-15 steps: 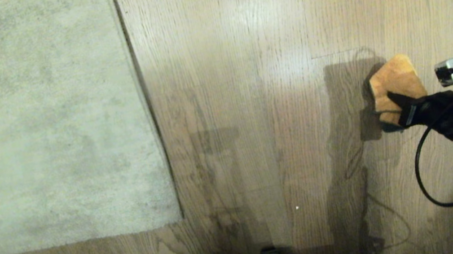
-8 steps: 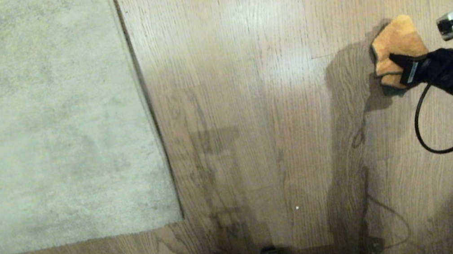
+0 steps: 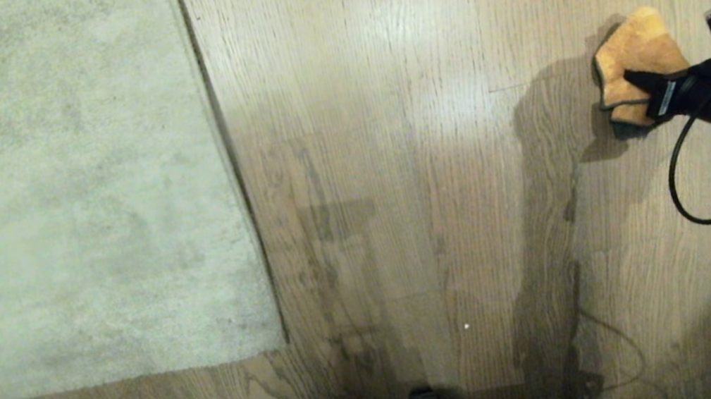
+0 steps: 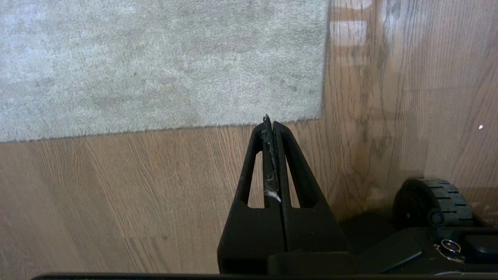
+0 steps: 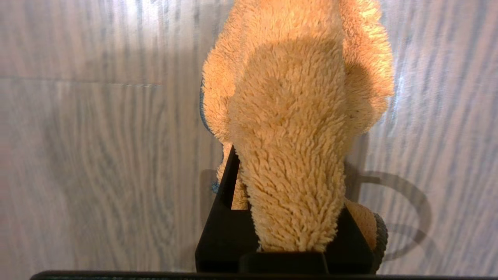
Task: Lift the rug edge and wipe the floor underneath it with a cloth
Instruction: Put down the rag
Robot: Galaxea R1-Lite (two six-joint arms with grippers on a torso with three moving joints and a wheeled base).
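The right gripper had swung farther from the rug edge, pinching the cloth above the floor. Soft, light, floppy: bunched middle gripped best. Left gripper sat pressed together near the rug's corner.

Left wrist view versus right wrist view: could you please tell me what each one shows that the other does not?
Only the left wrist view shows the rug edge lying flat, the left gripper shut on nothing above the floor beside the rug corner, and a base wheel. Only the right wrist view shows the cloth clamped in the right gripper. Both show the floor.
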